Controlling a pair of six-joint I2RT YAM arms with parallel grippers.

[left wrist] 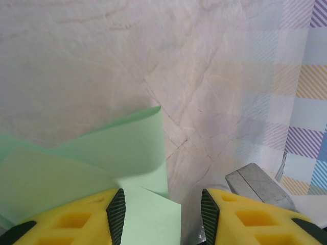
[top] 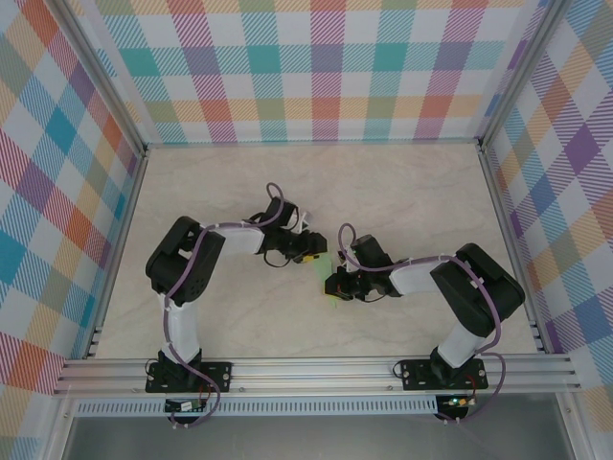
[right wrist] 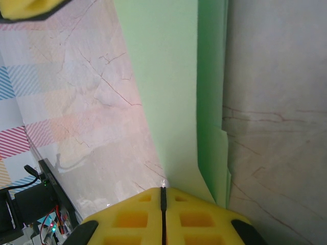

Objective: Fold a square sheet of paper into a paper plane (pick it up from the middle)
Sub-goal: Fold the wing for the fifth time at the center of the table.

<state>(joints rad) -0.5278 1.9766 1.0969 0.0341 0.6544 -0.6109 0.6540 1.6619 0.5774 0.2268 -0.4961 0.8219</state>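
Partly folded green paper [right wrist: 168,76] lying midway between bench [top: 402,182] side edges, pinched at its fold by fully closed right gripper [right wrist: 162,196], left gripper [left wrist: 161,214] partly open above it gripping nothing; likely light, floppy, crease-prone, slippery, best held by stiffer folded edge.

Robot lab test cell, aluminium frame [top: 316,369], plaid backdrop walls [top: 316,67], marble-look tabletop [top: 402,182]

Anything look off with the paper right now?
Slightly. The paper pinched in the shut right gripper has folded layers that don't line up: a stepped edge shows. By the open left gripper, one flap seems to curl up off the table.
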